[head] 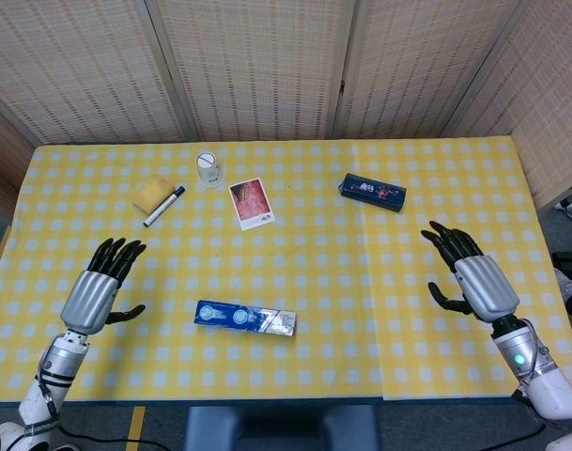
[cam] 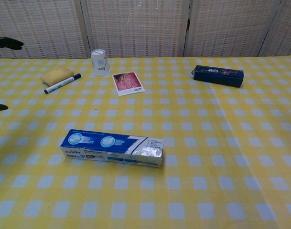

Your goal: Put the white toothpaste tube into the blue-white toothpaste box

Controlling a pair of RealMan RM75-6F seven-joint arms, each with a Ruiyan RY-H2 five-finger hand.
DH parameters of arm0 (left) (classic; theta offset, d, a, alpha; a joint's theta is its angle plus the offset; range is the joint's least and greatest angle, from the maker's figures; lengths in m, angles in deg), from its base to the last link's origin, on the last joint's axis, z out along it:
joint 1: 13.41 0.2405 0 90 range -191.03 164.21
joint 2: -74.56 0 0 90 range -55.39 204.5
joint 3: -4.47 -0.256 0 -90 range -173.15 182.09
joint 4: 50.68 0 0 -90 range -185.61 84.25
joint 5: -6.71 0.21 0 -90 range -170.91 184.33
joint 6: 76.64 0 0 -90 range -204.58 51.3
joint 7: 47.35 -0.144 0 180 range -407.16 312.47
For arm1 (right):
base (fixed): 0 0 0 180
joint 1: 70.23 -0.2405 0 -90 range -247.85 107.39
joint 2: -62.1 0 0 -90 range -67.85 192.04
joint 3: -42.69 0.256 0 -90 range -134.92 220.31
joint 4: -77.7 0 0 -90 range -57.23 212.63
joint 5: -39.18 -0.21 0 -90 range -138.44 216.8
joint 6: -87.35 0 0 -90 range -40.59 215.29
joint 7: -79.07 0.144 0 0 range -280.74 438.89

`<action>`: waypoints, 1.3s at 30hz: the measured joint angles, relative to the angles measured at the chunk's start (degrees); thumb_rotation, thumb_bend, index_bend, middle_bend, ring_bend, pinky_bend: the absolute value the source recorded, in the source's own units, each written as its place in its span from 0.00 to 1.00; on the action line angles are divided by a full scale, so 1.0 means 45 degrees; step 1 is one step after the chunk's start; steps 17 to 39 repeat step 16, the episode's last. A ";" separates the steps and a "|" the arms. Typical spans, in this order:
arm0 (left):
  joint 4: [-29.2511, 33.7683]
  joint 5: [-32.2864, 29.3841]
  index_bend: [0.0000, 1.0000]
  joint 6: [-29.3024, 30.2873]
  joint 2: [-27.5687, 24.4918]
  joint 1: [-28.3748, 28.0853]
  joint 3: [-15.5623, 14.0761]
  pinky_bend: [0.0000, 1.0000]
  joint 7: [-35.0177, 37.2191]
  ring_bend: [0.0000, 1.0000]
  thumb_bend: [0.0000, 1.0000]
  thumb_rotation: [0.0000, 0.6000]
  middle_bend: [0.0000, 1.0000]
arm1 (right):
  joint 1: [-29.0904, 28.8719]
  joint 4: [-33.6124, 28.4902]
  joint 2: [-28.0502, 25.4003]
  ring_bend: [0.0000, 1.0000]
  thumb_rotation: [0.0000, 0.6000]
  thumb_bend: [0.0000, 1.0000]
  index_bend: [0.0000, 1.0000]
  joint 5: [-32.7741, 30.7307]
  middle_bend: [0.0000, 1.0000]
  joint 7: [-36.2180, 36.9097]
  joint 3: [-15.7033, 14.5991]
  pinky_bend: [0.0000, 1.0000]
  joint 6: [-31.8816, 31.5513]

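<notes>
We saw a table [head: 379, 282] covered with a yellow and white checked cloth, in front of woven screens. The blue and white toothpaste box [head: 245, 318] lay flat near the front edge, roughly in the middle, with its long side running left to right. In the chest view the box [cam: 112, 147] showed a silvery end flap on its right. We could not see the white toothpaste tube, and could not tell whether it was inside the box.

Our left hand [head: 100, 289] hovered above the table's left side, well apart from the box. Its fingers were spread and pointed away from us, and it held nothing. In the chest view only dark fingertips [cam: 6, 43] showed at the far left edge.

Our right hand [head: 471, 280] hovered over the table's right side, also well clear of the box. Its fingers were apart and lightly curved, with the thumb out to the side, and it held nothing.

At the back of the table stood an upturned paper cup [head: 208, 169]. A yellow sponge [head: 152, 193] lay to its left, with a marker pen [head: 163, 206] just beside the sponge. A photo card [head: 252, 204] lay near the cup on the other side. A dark blue box [head: 372, 192] lay further right, at the back.
</notes>
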 measured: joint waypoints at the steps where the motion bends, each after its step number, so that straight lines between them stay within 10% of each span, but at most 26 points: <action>1: -0.0118 -0.0285 0.12 0.0116 -0.0056 0.0360 -0.0043 0.00 -0.0384 0.00 0.15 1.00 0.13 | 0.0125 0.0043 0.0140 0.00 1.00 0.42 0.00 -0.0194 0.00 -0.0894 -0.0014 0.00 -0.0248; 9: -0.0693 -0.1394 0.09 0.1053 -0.0616 0.2237 -0.0297 0.00 -0.0331 0.00 0.14 1.00 0.10 | 0.1676 0.1070 0.1923 0.00 1.00 0.41 0.00 -0.1069 0.00 -0.6247 -0.0312 0.00 -0.3811; 39: -0.0050 -0.0522 0.05 0.1118 -0.1142 0.2377 -0.0574 0.00 -0.0918 0.00 0.14 1.00 0.07 | 0.2333 0.2089 0.2545 0.00 1.00 0.41 0.00 -0.1148 0.00 -0.4923 -0.0529 0.00 -0.3667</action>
